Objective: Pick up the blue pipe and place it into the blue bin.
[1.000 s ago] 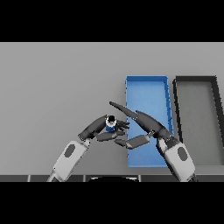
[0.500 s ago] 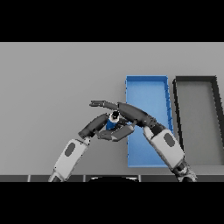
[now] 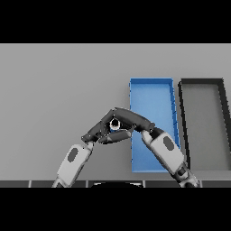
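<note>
Both hands point(image 3: 101, 131) point(image 3: 131, 120) round blue pipe point(image 3: 114, 125), beside blue bin's point(image 3: 151, 90) left edge.

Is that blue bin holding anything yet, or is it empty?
Empty, as far as shows: the blue bin's floor is bare. The right arm hides its lower part. The pipe sits between both hands, left of it.

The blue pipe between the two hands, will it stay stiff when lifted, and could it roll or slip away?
The blue pipe looks small, with a round open end, so it is probably rigid and light. Its round form suggests it could roll if set down on the table. The left hand and right hand meet around it, so it may slip if either loosens.
</note>
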### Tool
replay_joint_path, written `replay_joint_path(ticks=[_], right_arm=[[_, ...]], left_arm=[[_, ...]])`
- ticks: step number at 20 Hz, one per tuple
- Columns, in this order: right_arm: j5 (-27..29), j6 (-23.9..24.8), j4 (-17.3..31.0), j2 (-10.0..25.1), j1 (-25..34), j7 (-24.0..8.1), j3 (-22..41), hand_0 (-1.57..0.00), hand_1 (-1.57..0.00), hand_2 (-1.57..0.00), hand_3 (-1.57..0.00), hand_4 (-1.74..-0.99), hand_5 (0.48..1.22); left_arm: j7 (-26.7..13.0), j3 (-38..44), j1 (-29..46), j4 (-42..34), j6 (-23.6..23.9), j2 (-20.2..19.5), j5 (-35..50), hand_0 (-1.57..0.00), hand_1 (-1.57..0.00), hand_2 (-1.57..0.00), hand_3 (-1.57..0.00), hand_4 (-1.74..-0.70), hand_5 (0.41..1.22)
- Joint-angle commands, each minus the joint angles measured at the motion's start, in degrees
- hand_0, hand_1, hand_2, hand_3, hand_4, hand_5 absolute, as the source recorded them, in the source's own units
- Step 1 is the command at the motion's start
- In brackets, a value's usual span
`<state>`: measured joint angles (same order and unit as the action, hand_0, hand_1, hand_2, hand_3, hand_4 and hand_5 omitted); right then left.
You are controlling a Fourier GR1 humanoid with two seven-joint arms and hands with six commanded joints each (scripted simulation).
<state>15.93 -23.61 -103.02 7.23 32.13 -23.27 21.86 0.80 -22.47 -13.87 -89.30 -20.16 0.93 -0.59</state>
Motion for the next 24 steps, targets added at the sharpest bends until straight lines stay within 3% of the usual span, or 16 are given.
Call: replay_joint_path(ticks=[1, 5, 9, 10, 11, 12, 13, 15, 17, 20, 23, 24], right_arm=[[-1.27, 0.18, 0.14, 0.24, -0.38, 1.20, 0.60, -1.43, -1.43, -1.43, -1.30, -1.665, 0.987], [-2.30, 0.70, -0.47, 0.87, -0.79, 4.33, 1.84, -1.51, -1.51, -1.51, -1.46, -1.710, 1.125], [-2.79, 2.71, -1.75, -0.05, -2.07, 4.18, 1.92, -1.55, -1.55, -1.55, -1.53, -1.728, 1.182], [-3.41, 2.96, -1.31, 0.02, -2.28, 5.97, 1.70, -1.55, -1.55, -1.55, -1.54, -1.731, 1.190], [-3.94, 3.55, -1.34, -0.25, -1.94, 5.57, 1.89, -1.56, -1.56, -1.56, -1.54, -1.733, 1.196], [-3.55, 3.71, -1.66, -0.03, -1.55, 4.48, 1.52, -1.56, -1.56, -1.56, -1.55, -1.734, 1.201], [-3.49, 3.80, -1.97, 0.02, -2.31, 4.84, 1.96, -1.56, -1.56, -1.56, -1.55, -1.736, 1.205], [-3.91, 4.81, -2.24, -0.77, -1.45, 2.37, 2.08, -1.56, -1.56, -1.56, -1.56, -1.738, 1.211], [-4.39, 4.69, -2.90, -0.98, -1.33, -0.17, 1.88, -1.57, -1.57, -1.57, -1.56, -1.739, 1.214], [-5.96, 3.89, -3.50, -1.47, -2.21, -0.40, 1.76, -1.57, -1.57, -1.57, -1.57, -1.740, 1.218], [-7.14, 3.20, -2.50, -3.14, -2.08, -0.38, 1.49, -1.57, -1.57, -1.57, -1.57, -1.740, 1.219], [-6.08, 3.06, -2.96, -3.45, -2.46, -0.29, 0.75, -1.57, -1.57, -1.57, -1.57, -1.741, 1.220]], left_arm=[[-0.39, 0.18, 0.49, -0.25, -0.67, -0.09, 0.47, -1.57, -1.57, -1.57, -1.46, -1.71, 1.221], [0.17, 0.53, 0.43, -0.36, -0.49, 0.25, -1.07, -1.57, -1.57, -1.57, -1.43, -1.73, 1.221], [1.33, 0.49, 1.12, -1.14, 0.22, 0.05, -2.61, -1.57, -1.57, -1.57, -1.42, -1.73, 1.221], [1.53, 0.75, 0.62, -1.40, 1.26, -0.43, -4.17, -1.57, -1.57, -1.57, -1.45, -1.72, 1.221], [2.23, 0.79, 0.64, -1.37, 1.50, -0.94, -5.53, -1.46, -1.34, -1.29, -1.17, -1.60, 1.221], [1.86, 0.45, 0.63, -1.63, 0.22, -1.04, -5.54, -1.17, -1.07, -1.03, -0.93, -1.47, 1.221], [2.73, 0.47, 1.00, -1.52, -2.25, -1.95, -4.97, -0.94, -0.86, -0.83, -0.75, -1.37, 1.221], [2.85, 1.21, 0.31, -1.02, -4.54, -2.33, -5.93, -0.60, -0.55, -0.53, -0.48, -1.21, 1.221], [1.18, 1.18, 0.36, -0.99, -4.45, -1.67, -7.64, -0.38, -0.35, -0.34, -0.30, -1.08, 1.029], [-1.29, 1.16, 1.11, -1.06, -3.58, -1.23, -7.43, -0.20, -0.18, -0.17, -0.16, -1.00, 0.770], [-4.53, 2.35, 0.89, -1.14, -3.65, -1.01, -5.38, -0.10, -0.09, -0.09, -0.08, -0.97, 0.603], [-3.47, 2.43, 1.03, -0.88, -3.55, -1.51, -5.75, -0.08, -0.07, -0.07, -0.06, -0.97, 0.567]])
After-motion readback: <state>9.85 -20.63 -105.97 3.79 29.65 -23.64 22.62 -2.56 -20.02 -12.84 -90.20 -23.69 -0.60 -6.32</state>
